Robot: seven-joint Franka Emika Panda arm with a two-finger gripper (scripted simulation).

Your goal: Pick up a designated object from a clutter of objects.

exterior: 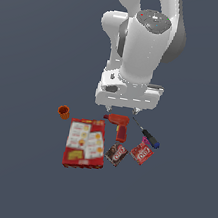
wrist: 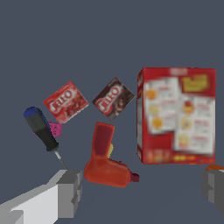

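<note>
The designated object, a slim tool (exterior: 147, 134) (wrist: 42, 129) with a thin grey shaft, black handle and blue butt, lies flat at the exterior view's right edge of the clutter. Close beside it are the red drill (exterior: 119, 126) (wrist: 105, 162) and a tiny pink piece (wrist: 55, 128). My gripper (exterior: 123, 109) (wrist: 140, 190) hangs open and empty above the drill. Its fingers (wrist: 65, 192) are spread wide, and one fingertip is near the tool's shaft tip. Nothing is between them.
A large red cracker box (exterior: 85, 144) (wrist: 177, 116) lies flat beside the drill. Beyond the box stands a small orange cup (exterior: 64, 111). A red packet (exterior: 141, 153) (wrist: 66, 101) and a brown packet (exterior: 116, 154) (wrist: 113, 98) lie near the tool's handle.
</note>
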